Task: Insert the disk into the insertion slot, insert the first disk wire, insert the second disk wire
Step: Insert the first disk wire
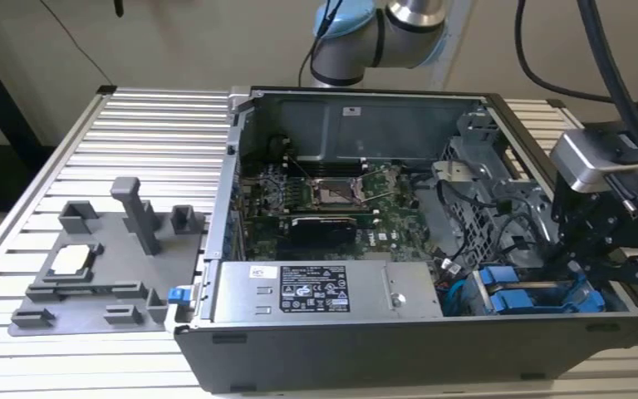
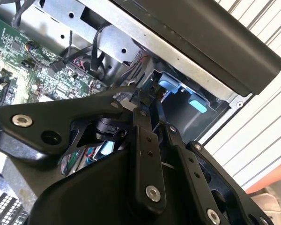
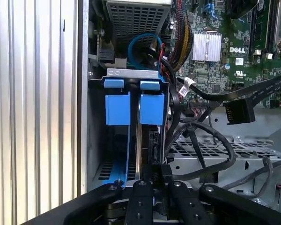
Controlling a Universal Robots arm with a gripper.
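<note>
The disk (image 3: 147, 140) stands on edge in the insertion slot (image 3: 131, 73) of the grey drive cage, between blue carrier tabs (image 3: 152, 108). In the exterior view the blue carriers (image 1: 518, 299) sit in the case's corner nearest the camera, at that view's right. My gripper (image 3: 154, 171) is right at the disk's exposed end. Its fingers are drawn close on a small black connector, and a black cable (image 3: 225, 161) loops into it. Both the exterior view's gripper (image 1: 568, 268) and the second wrist view's gripper (image 2: 147, 96) reach down into that corner of the case. A second, flat black connector (image 3: 239, 112) hangs loose beside the cage.
The open computer case (image 1: 331, 366) lies on a ribbed aluminium table (image 1: 153, 133). Inside are the motherboard (image 1: 331, 195) and a silver labelled power-supply box (image 1: 319, 291). A grey fixture plate (image 1: 97, 274) with posts sits at the exterior view's left. Cable bundles (image 3: 178, 42) crowd the cage.
</note>
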